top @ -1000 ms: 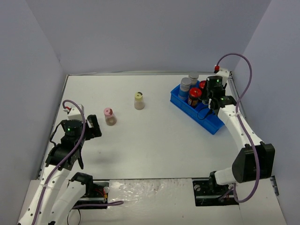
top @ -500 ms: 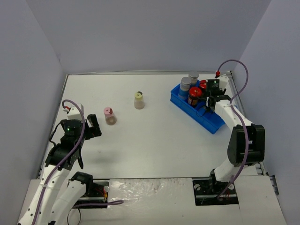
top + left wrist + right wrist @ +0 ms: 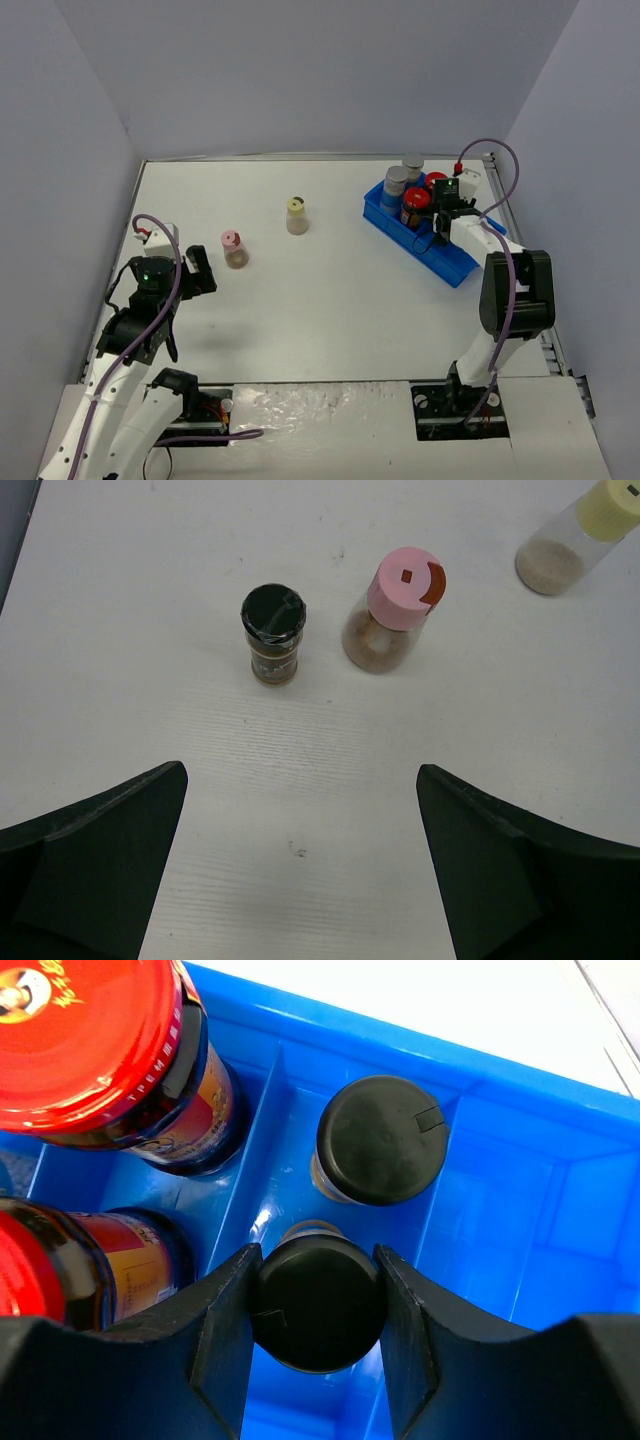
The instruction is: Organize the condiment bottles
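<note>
While left jaws gape, right jaws pinch a dark-capped jar (image 3: 318, 1303) between them, seemingly inside the tray (image 3: 520, 1190).

Yellow and white print is seen on the lid of the red-lidded jar (image 3: 90, 1030), up and to the left of the right gripper (image 3: 318, 1290). It is cropped and too small to be read. No other text is legible.

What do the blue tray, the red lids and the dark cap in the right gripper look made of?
Blue tray: glossy moulded plastic, soft highlights on thin dividers. Red lids: probably lacquered metal, shiny with printed lettering; maybe plastic. Dark cap in the right gripper: satin plastic, dull sheen, moulded tab.
</note>
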`<action>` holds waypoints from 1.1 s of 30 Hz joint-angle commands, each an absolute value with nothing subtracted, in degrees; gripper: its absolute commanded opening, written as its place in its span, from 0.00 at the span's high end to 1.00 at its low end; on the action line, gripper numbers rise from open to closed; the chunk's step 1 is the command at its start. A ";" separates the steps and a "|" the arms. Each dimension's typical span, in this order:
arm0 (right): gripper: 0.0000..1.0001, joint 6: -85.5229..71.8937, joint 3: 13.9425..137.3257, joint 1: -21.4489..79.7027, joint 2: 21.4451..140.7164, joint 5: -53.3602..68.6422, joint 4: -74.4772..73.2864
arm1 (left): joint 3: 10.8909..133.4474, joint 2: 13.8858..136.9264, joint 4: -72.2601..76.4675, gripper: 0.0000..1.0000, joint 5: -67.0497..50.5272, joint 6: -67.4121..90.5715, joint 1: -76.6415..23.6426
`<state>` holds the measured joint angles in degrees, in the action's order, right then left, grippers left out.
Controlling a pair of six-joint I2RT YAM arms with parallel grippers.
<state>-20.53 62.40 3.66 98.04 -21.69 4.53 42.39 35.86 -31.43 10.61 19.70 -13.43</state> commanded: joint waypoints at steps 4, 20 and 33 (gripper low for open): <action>0.59 -22.58 62.47 3.08 96.68 -24.68 8.08 | 43.33 36.67 -28.60 0.03 11.29 19.18 -13.10; 0.16 -23.90 65.43 3.16 80.08 -17.79 -1.84 | 46.55 39.80 -31.77 0.03 16.65 25.37 -13.10; 0.05 -21.59 61.26 3.93 61.47 -5.86 -6.21 | 57.45 64.68 -30.06 0.03 19.89 30.88 -8.65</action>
<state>-22.25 63.05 3.40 65.85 -10.38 -6.32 52.24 57.87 -33.12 19.26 28.57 -11.62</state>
